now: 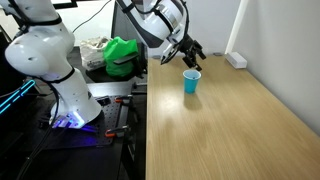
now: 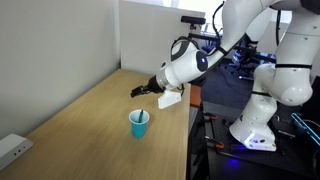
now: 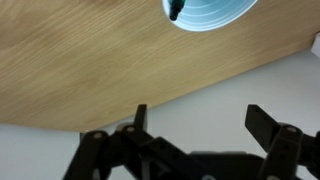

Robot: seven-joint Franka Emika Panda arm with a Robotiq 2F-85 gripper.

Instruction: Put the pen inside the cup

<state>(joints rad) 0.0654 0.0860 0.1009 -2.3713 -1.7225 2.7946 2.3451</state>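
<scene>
The light-blue cup (image 1: pixel 191 82) stands upright on the wooden table (image 1: pixel 220 125); it also shows in an exterior view (image 2: pixel 139 123) and at the top edge of the wrist view (image 3: pixel 208 12). The dark pen stands inside the cup, its tip poking above the rim (image 2: pixel 143 116) and showing in the wrist view (image 3: pixel 175 9). My gripper (image 1: pixel 190 58) hangs above and behind the cup, apart from it, in both exterior views (image 2: pixel 138 92). Its fingers (image 3: pixel 196 122) are spread wide with nothing between them.
A white power strip (image 1: pixel 236 60) lies near the wall at the table's far edge, also seen in an exterior view (image 2: pixel 12 150). A green object (image 1: pixel 122 55) and clutter sit beside the table. A white robot base (image 2: pixel 262 110) stands off the table.
</scene>
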